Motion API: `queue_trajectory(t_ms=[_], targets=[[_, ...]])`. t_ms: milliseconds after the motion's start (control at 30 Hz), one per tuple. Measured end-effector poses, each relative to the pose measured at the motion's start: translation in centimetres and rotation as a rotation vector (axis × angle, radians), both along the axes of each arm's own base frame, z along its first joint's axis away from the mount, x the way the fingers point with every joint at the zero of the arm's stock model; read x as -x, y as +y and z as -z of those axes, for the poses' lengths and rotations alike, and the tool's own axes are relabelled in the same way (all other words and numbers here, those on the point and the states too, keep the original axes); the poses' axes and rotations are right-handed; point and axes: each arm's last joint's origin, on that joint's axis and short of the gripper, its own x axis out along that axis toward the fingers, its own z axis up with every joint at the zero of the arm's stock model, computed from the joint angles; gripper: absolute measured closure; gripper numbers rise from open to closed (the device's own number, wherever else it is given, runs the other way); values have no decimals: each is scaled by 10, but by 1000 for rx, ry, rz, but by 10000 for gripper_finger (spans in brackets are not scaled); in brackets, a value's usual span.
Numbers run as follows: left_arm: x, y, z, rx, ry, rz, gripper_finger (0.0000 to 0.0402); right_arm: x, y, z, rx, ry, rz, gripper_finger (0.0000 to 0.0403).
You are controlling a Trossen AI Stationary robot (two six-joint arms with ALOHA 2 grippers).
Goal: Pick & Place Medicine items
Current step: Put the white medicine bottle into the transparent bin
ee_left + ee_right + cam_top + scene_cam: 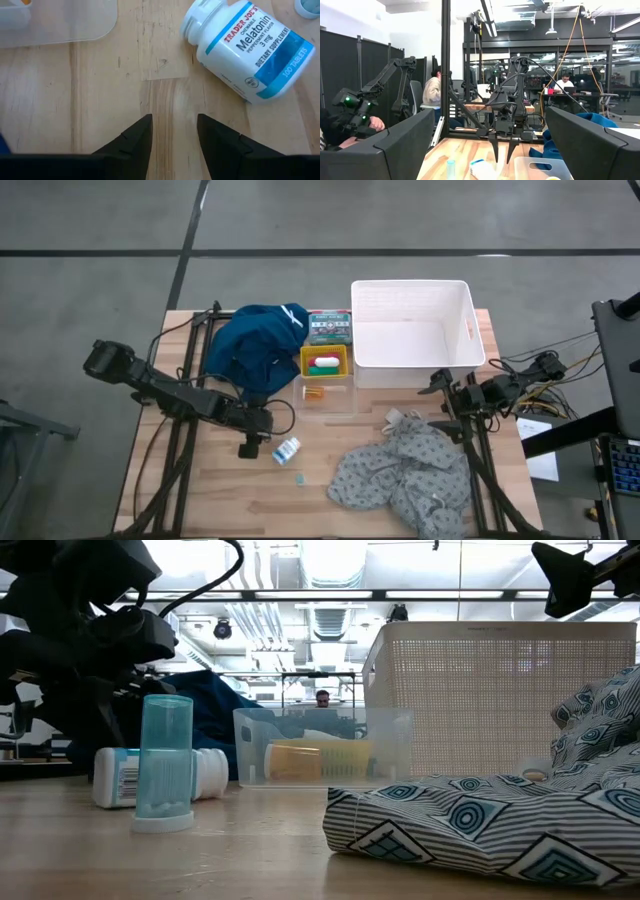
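A white-and-blue bottle lies on its side on the wood, shown large in the left wrist view and at the left of the low view. A small teal tube stands upright beside it. My left gripper hangs open just left of the bottle, fingers pointing down, touching nothing. Red, green and white pieces lie in a yellow bin. An orange pack rests in a clear tray. My right gripper waits open at the table's right.
A white mesh basket stands at the far right. A dark blue cloth lies far left of centre, and a grey dotted cloth is heaped near right. The clear tray sits just beyond the left gripper. People sit in the room behind.
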Motion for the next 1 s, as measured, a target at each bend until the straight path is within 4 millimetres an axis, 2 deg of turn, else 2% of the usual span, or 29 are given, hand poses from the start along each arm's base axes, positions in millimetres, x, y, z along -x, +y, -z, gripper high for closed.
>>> queue_trajectory(t_ms=[200,400,500,633,833,1000], targets=[[0,0,0,0,0,0,262,0,0,0,0,0,0,23],[-2,-1,-4,19,-26,-17,262,0,0,0,0,0,0,23],[-9,-2,-18,102,-61,-137,261,0,0,0,0,0,-1,23],[-21,-3,-45,205,-107,-395,261,0,0,0,0,0,0,23],[-43,-12,-82,209,-210,-462,261,0,0,0,0,0,0,23],[-58,-14,-96,162,-264,-532,261,0,0,0,0,0,0,23]])
